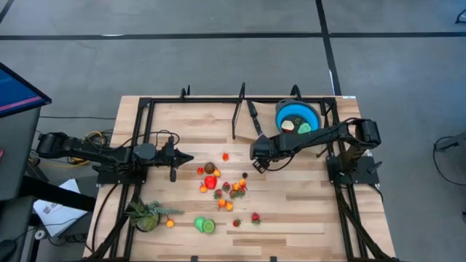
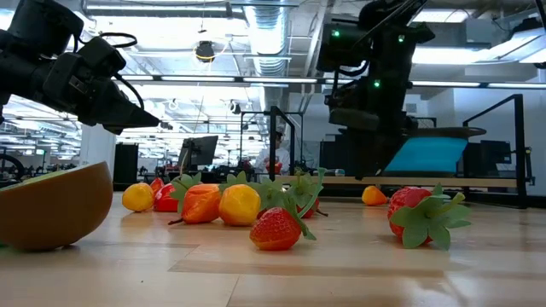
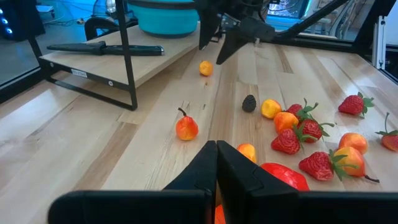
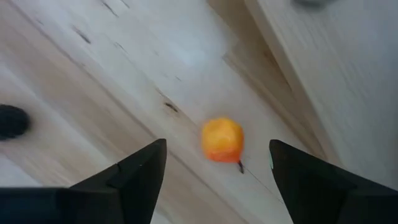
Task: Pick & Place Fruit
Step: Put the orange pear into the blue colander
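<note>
Several small toy fruits [image 1: 218,185] lie scattered on the middle of the wooden table [image 1: 306,211]: strawberries, orange and yellow pieces, a brown one and a blackberry [image 3: 249,102]. One small orange fruit [image 4: 222,139] lies alone toward the far side. My right gripper [image 1: 256,164] hangs open above the table, pointing steeply down, with that orange fruit [image 3: 206,68] below and ahead of its fingers [image 4: 143,168]. The blue bowl [image 1: 297,116] stands at the far right with a few fruit pieces inside. My left gripper [image 1: 186,156] is shut and waits at the left of the fruits.
A black-handled knife [image 1: 253,116] lies on the raised far board beside the bowl. A spiky green plant [image 1: 149,215] sits at the near left, with an orange piece and two green fruits [image 1: 204,224] beside it. Black frame rails [image 1: 142,138] run along both table sides.
</note>
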`<state>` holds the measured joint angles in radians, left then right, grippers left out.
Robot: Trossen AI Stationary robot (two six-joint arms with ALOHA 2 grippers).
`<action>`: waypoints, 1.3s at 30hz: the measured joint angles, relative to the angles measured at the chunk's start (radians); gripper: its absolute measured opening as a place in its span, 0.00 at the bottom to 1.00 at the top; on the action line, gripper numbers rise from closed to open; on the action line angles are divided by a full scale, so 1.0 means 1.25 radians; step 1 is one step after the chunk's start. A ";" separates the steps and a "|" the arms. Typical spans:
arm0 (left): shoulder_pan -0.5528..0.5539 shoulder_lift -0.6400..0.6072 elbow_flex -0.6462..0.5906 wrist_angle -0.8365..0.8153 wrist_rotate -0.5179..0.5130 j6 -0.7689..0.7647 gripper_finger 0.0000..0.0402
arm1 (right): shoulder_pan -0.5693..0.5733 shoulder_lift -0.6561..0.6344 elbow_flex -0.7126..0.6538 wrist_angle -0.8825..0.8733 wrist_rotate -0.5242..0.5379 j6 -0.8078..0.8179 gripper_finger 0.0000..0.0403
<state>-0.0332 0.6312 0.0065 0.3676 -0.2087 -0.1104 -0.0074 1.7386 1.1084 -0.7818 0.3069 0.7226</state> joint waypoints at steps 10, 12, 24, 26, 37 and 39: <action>0.000 0.000 0.000 0.000 0.000 0.000 0.00 | 0.001 0.041 -0.001 0.022 0.003 -0.037 0.68; 0.000 0.000 0.000 0.000 0.000 0.000 0.00 | 0.001 0.071 0.000 0.028 0.001 -0.055 0.68; 0.000 0.000 0.000 -0.001 0.000 0.000 0.00 | 0.001 0.113 0.006 0.021 0.003 -0.082 0.68; 0.000 0.000 0.000 -0.001 0.000 0.000 0.00 | 0.001 0.114 0.009 0.019 0.000 -0.099 0.68; 0.000 0.000 0.000 0.000 0.000 0.000 0.00 | -0.020 0.115 0.015 0.022 -0.089 -0.138 0.68; 0.000 0.000 0.000 -0.001 0.000 0.000 0.00 | -0.020 0.115 0.015 0.022 -0.093 -0.138 0.68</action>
<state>-0.0330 0.6315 0.0065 0.3668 -0.2089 -0.1102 -0.0322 1.8820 1.1267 -0.7540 0.1902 0.5495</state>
